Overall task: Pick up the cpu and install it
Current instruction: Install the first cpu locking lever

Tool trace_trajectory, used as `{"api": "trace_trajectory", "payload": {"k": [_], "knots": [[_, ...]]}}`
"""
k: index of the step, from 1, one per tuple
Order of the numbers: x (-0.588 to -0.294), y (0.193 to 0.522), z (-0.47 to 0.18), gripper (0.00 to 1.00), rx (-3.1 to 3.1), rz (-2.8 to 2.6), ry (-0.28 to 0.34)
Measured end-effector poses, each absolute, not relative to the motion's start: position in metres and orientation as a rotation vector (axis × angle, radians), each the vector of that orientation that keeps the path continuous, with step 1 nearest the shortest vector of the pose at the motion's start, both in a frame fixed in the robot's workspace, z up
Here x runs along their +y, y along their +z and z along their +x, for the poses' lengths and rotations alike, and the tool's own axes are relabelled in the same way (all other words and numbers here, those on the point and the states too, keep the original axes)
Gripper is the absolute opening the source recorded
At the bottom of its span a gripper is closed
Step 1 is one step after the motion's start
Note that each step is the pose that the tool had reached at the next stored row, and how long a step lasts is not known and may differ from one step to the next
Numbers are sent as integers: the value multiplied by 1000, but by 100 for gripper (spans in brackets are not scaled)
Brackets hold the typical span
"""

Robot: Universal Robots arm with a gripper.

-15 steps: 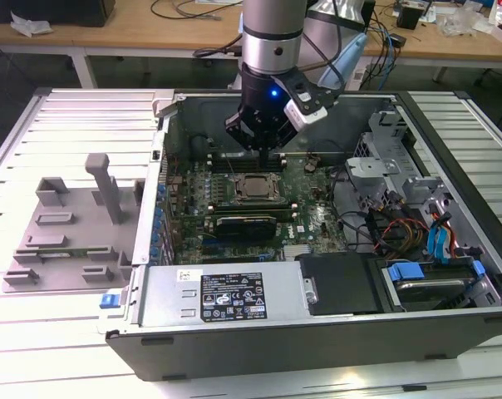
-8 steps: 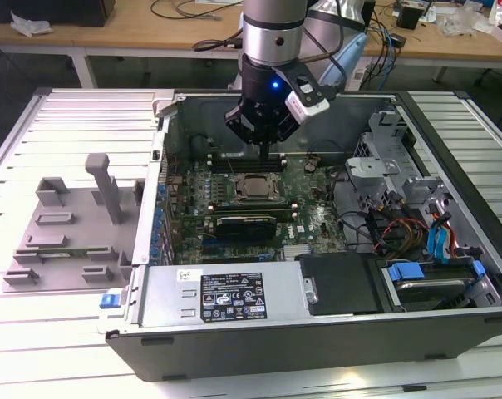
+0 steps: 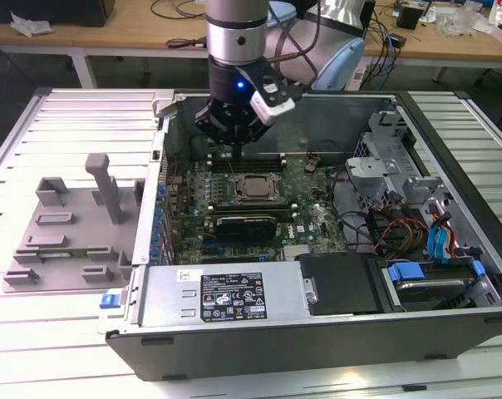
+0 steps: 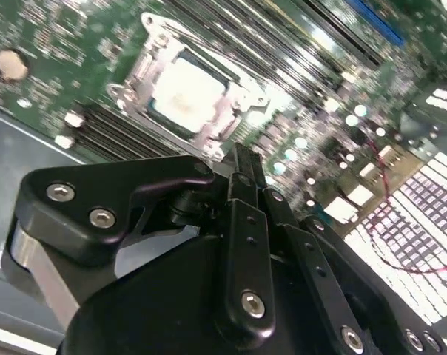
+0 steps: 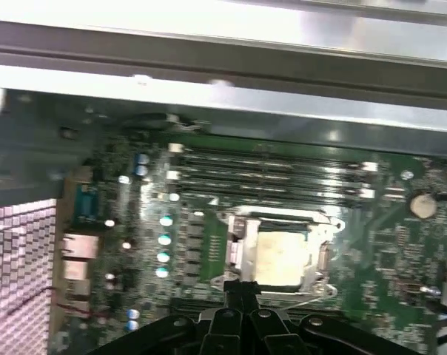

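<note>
Cpu (image 5: 283, 255), centre frame, seated in motherboard socket (image 5: 238, 251): light, stiff, fragile underneath, best held by edges; my pincer (image 4: 242, 166) pressed together, holding nothing.

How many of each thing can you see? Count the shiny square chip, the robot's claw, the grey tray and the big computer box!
cpu: 1
gripper: 1
grey tray: 1
computer case: 1
Total: 4
</note>
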State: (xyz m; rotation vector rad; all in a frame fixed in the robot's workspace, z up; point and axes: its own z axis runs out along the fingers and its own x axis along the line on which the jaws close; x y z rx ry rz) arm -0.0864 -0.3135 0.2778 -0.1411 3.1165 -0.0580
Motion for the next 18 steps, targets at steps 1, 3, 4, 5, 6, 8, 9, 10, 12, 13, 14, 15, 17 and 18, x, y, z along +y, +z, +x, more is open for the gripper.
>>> {"api": "trace_trajectory", "payload": {"k": [1, 3, 4, 5, 6, 8, 9, 10, 12, 13, 14, 15, 17, 18], "knots": [[-314, 278, -92, 11, 3116, -141, -58], [-314, 278, -102, 11, 3116, -141, -56], [-314, 278, -106, 11, 3116, -141, -53], [-314, 278, -111, 11, 3116, -141, -44], [-314, 278, -112, 11, 3116, -141, -26], [-314, 278, -113, 11, 3114, -141, 48], [-314, 277, -113, 11, 3112, -140, 85], [-314, 277, -114, 11, 3110, -140, 116], [-314, 276, -117, 11, 3106, -141, 165], [-314, 273, -117, 11, 3105, -142, 179], [-314, 271, -117, 11, 3105, -142, 183], [-314, 270, -117, 11, 3104, -142, 185], [-314, 266, -117, 11, 3103, -143, 198], [-314, 264, -117, 11, 3101, -144, 217]]}}
